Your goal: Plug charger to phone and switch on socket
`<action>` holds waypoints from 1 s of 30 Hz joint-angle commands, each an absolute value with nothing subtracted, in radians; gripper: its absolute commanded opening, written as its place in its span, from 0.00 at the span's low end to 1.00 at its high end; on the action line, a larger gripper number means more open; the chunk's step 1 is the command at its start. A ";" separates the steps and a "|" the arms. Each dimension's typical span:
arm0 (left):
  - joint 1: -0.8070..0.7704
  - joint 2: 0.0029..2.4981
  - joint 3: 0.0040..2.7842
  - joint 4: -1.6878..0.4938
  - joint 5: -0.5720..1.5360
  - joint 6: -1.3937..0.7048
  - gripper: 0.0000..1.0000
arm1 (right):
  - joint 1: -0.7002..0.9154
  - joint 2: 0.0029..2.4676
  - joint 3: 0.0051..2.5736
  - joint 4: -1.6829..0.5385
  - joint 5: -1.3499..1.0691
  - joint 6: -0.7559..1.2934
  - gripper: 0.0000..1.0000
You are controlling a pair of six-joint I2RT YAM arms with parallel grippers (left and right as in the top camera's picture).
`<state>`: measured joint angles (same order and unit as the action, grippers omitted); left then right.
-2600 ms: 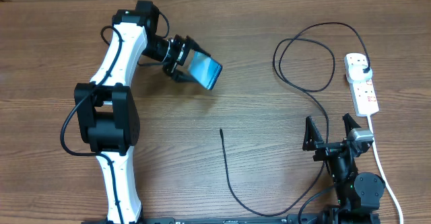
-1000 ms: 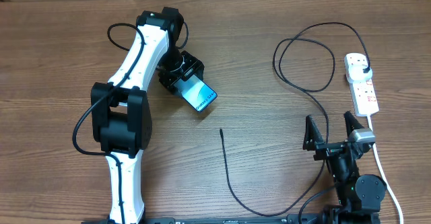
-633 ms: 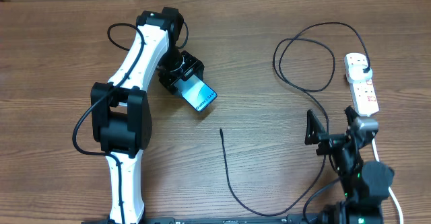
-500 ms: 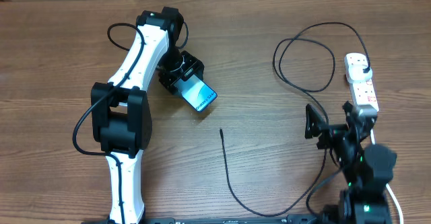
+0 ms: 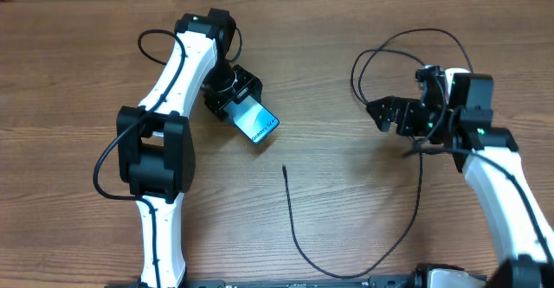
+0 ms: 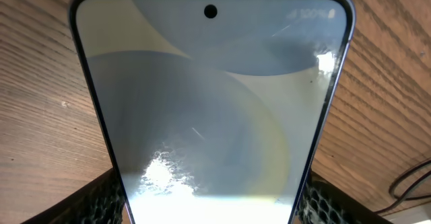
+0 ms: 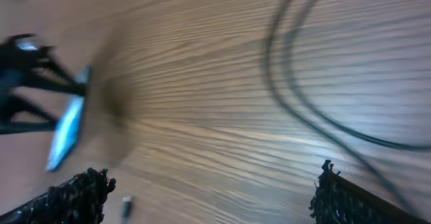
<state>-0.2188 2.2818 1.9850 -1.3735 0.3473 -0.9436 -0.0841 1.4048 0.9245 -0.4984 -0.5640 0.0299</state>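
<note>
- Socket and the plug of the charger point(image 5: 293, 223): covered by the right arm point(image 5: 502, 171) in the overhead view.
- Phone point(image 6: 209, 116): its lower end is cut off by the bottom edge of the left wrist view, where the left fingers point(image 6: 101, 200) show only as dark corners.
- Right wrist view: blurred throughout, with the phone a blue smear, the charger loops soft and its tip a dim speck.
- Right arm: its base runs off the overhead's bottom edge.

surface: brown wood-grain table point(image 5: 78, 80) | light: even, soft glare
</note>
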 commanded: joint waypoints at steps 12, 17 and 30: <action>-0.224 2.230 2.013 -1.345 0.442 -1.090 0.04 | -0.079 1.433 0.958 -0.379 -0.944 0.311 1.00; -0.223 2.230 2.013 -1.342 0.448 -1.127 0.04 | -0.079 1.433 0.958 -0.359 -0.934 0.343 1.00; -0.224 2.230 2.013 -1.312 0.492 -1.281 0.04 | -0.035 1.443 0.955 -0.290 -0.809 0.692 1.00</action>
